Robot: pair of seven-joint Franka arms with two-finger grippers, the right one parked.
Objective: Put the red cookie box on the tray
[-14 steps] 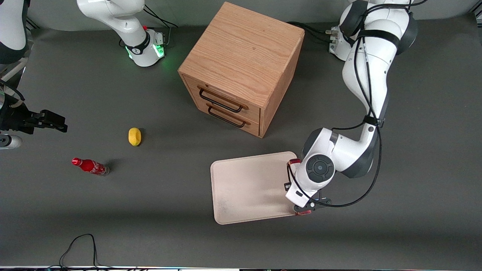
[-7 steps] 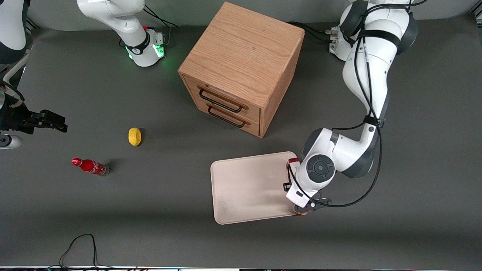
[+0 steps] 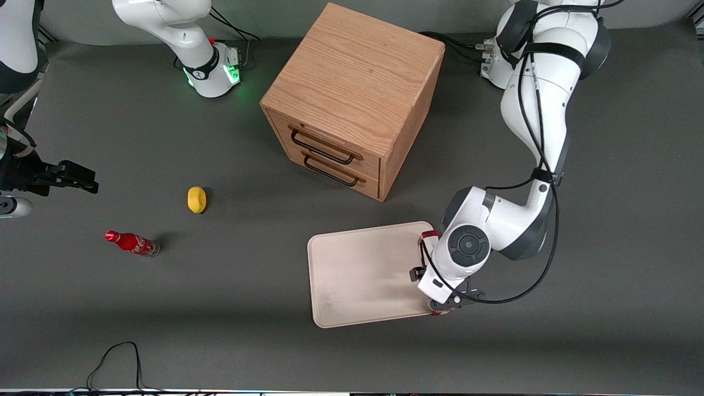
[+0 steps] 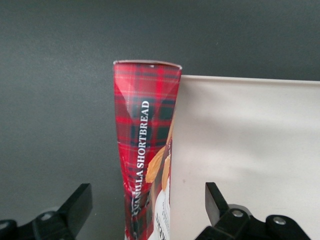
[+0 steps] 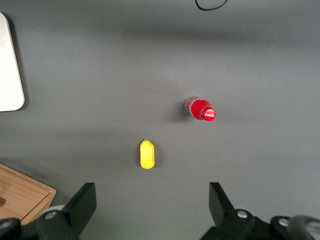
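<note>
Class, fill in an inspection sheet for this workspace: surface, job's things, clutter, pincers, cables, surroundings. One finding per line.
Surface: dark grey table.
Job's things: red cookie box at the edge of the tray toward the working arm's end, between the pincer's fingers and touching neither.
Clutter: lemon, soda bottle, both toward the parked arm's end.
Pincers: pincer open, above the box.
Cables: black cable at the table edge nearest the camera.
Surroundings: wooden drawer cabinet, two drawers shut.
</note>
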